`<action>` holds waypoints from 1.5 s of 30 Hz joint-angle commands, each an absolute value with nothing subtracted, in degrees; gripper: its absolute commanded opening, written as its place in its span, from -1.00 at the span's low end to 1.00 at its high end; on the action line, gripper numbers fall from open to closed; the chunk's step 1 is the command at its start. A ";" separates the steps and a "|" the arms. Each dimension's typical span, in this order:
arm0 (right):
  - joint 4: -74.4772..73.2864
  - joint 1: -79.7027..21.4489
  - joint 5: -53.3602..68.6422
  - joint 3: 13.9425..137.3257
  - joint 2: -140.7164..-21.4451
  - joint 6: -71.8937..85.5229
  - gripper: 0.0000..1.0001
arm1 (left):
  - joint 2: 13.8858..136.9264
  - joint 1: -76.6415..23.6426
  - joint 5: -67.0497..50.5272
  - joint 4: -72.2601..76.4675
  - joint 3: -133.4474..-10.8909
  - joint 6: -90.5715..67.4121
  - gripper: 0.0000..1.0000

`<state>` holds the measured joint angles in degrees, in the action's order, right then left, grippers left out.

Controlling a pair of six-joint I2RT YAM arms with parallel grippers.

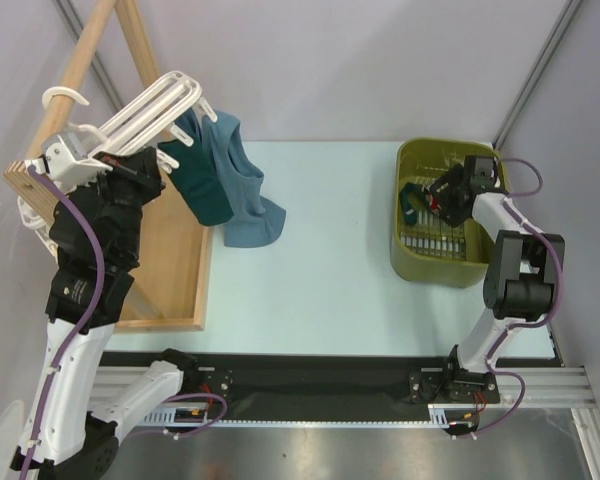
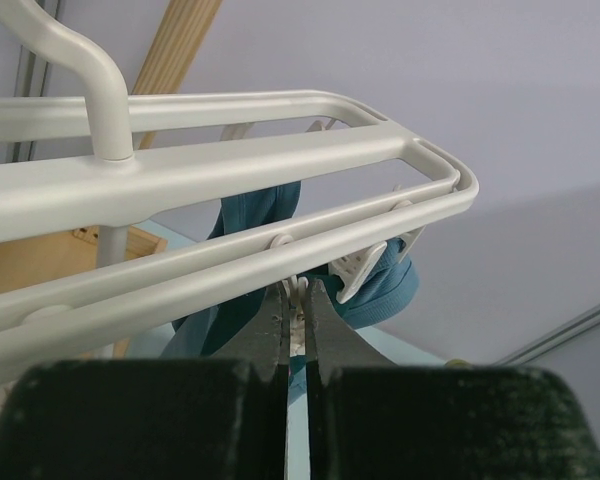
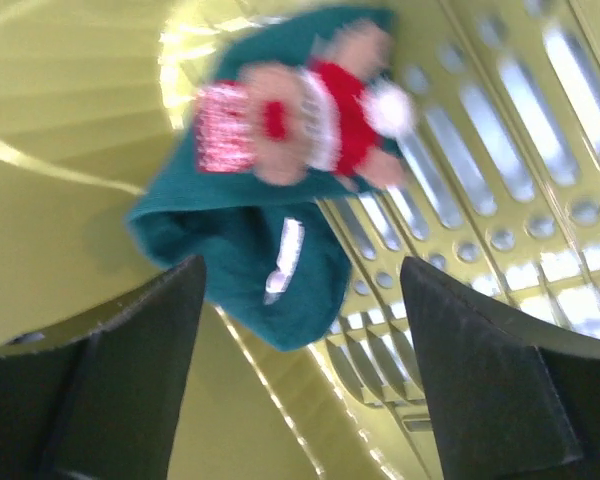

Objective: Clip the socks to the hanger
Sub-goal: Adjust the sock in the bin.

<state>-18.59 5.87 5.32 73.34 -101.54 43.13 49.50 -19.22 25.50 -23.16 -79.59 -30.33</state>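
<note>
The white hanger (image 1: 150, 105) (image 2: 230, 170) is held up at the far left, in front of the wooden rack. Two socks hang from its clips: a dark teal one (image 1: 202, 185) (image 2: 260, 215) and a steel-blue one (image 1: 242, 195). My left gripper (image 1: 165, 157) (image 2: 298, 310) is shut, with a small white clip of the hanger pinched between its tips. Another teal sock (image 3: 270, 230) (image 1: 412, 203), with a red-and-white motif, lies in the green basket (image 1: 420, 262). My right gripper (image 1: 435, 195) (image 3: 302, 265) hangs open just above it, with nothing between its fingers.
The wooden A-frame rack (image 1: 175, 270) stands at the left, its base board running along the table's left side. The green basket's slotted floor and walls (image 3: 80, 150) close round my right gripper. Grey walls enclose the table at the back and right.
</note>
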 commanded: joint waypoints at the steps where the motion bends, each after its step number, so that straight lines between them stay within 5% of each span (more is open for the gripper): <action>1: -11.70 5.89 1.69 69.79 -99.67 60.42 0.69 | 50.89 -19.60 19.16 -29.18 -77.60 -39.20 -1.00; 22: -13.45 2.90 -13.27 75.67 -111.27 79.37 0.56 | 50.27 -19.60 20.13 -31.03 -79.19 -37.97 -1.00; 28: -13.71 3.69 -12.22 78.66 -114.25 77.88 0.07 | 50.10 -19.60 20.04 -31.20 -78.58 -37.88 -1.00; 34: -10.03 3.43 -11.78 77.70 -112.06 71.65 -0.70 | 50.10 -19.60 19.60 -30.50 -78.05 -38.23 -1.00; 40: -4.23 4.22 -9.93 75.06 -105.39 60.49 -1.00 | 49.75 -19.51 19.51 -30.50 -77.70 -38.32 -1.00; 45: -4.30 4.48 -8.62 75.24 -100.38 53.09 -1.00 | 49.48 -19.60 19.42 -30.32 -77.17 -38.41 -1.00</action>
